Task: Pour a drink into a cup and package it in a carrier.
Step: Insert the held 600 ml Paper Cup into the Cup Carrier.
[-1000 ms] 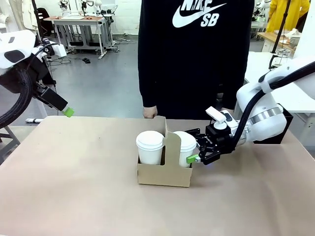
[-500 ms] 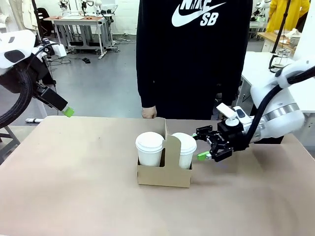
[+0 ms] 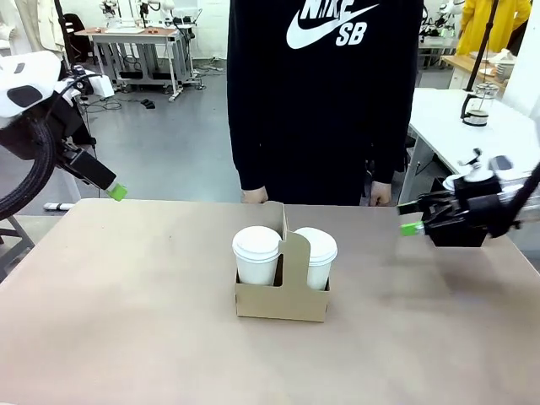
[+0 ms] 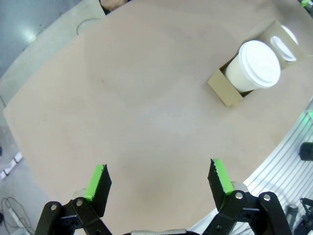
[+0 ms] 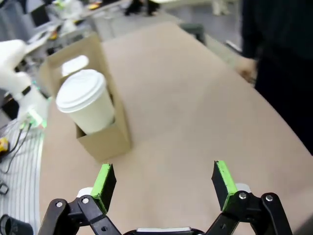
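Both tools empty, jaws wide: right tool (image 3: 411, 221) well right of carrier (image 3: 281, 297), left tool (image 4: 159, 179) high above bench (image 3: 126, 321). Two lidded cups (image 3: 256, 251) slotted.

You have two white lidded cups, one (image 3: 256, 254) in the left slot and one (image 3: 315, 255) in the right slot of a single cardboard carrier (image 3: 282, 295). That carrier sits on one brown surface (image 3: 126, 304). Two arms carry one pincer each: left pincer (image 4: 159, 183), right pincer (image 5: 160, 183). One person (image 3: 325, 101) stands opposite you.
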{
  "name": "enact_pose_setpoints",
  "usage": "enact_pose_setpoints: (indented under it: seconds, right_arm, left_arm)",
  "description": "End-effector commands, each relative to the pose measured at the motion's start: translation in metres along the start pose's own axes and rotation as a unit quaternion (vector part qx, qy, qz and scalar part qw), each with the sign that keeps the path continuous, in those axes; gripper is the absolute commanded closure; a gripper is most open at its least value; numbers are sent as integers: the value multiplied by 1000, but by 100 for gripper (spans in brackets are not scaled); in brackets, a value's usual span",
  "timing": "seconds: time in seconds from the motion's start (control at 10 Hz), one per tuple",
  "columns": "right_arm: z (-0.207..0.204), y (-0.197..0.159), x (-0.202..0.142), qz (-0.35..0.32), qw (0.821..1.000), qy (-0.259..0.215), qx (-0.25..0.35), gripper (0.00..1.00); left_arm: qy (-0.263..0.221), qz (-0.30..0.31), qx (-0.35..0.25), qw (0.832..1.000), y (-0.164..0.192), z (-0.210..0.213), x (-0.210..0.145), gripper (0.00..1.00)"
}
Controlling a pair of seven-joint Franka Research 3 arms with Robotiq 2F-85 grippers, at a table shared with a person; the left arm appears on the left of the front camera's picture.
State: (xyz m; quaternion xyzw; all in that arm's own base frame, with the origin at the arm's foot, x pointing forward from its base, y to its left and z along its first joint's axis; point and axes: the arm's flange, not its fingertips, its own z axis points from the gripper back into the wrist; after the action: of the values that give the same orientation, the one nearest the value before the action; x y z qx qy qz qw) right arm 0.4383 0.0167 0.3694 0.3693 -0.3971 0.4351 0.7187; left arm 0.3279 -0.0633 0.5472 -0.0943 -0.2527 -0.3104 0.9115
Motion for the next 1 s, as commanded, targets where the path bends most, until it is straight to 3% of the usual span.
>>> enact_pose_setpoints:
  seconds: [0.0, 0.2, 0.4, 0.5, 0.9]
  right_arm:
    - [14, 22, 9, -46, 997, 28, -47, 0]
    - [27, 25, 9, -57, 994, 47, -86, 0]
    - [21, 19, 3, -85, 994, 53, -54, 0]
    - [32, 19, 6, -46, 995, 29, -85, 0]
    - [32, 19, 6, -46, 995, 29, -85, 0]
  left_arm:
    - [0, -3, 0, 1000, 1, 0, -1, 0]
    - [0, -3, 0, 1000, 1, 0, -1, 0]
    - [0, -3, 0, 1000, 1, 0, -1, 0]
    - [0, -3, 0, 1000, 1, 0, -1, 0]
    - [0, -3, 0, 1000, 1, 0, -1, 0]
